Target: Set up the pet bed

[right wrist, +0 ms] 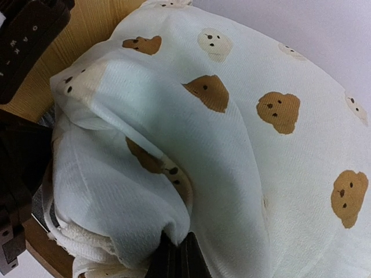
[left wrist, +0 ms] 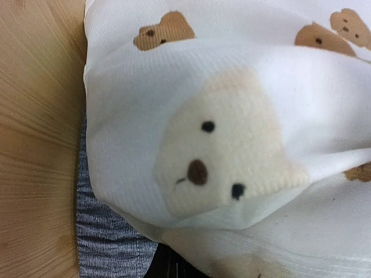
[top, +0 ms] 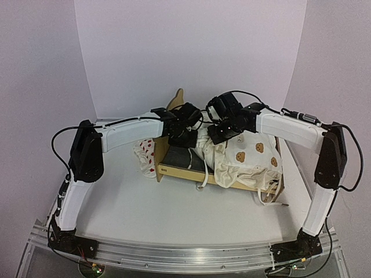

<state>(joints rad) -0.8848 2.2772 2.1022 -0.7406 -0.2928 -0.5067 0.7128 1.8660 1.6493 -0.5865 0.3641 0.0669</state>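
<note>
Down at six o'clock sits the aluminium rail (top: 185,258) with both arm bases bolted to it, and past that is a bare stretch of white surface (top: 174,214). Moving up to the middle, we reach the pet bed (top: 179,172), its plywood side rail facing us and its long axis running roughly nine to three, the three o'clock end swung a touch nearer. Just off its nine o'clock end, the strawberry pillow (top: 145,153) lies on the surface beside the frame. Inside the bed, dark grey felt base (top: 177,156) shows bare on the nine o'clock half, while the bear-print cushion (top: 249,159) is heaped over the three o'clock half, its ties spilling over the near rail. Both arms reach in over the middle. The right tool (right wrist: 177,259) is clamped tight, and a fold of cushion gathers right into its tips, so I read that as a pinch on the cloth. The left tool (left wrist: 174,267) is closed too, but its tips are almost buried under draped fabric and I can't tell whether it has any cloth. Its camera shows plywood at nine o'clock and felt just below the cushion's edge. Farther back, the bear-ear headboard (top: 177,99) pokes up at the nine o'clock end. So here's the key: the uncovered felt lies toward nine o'clock from the right tool, along the bed's length, and the left arm is the nearer one to it. Spreading the cushion that way looks like the job at hand.
</note>
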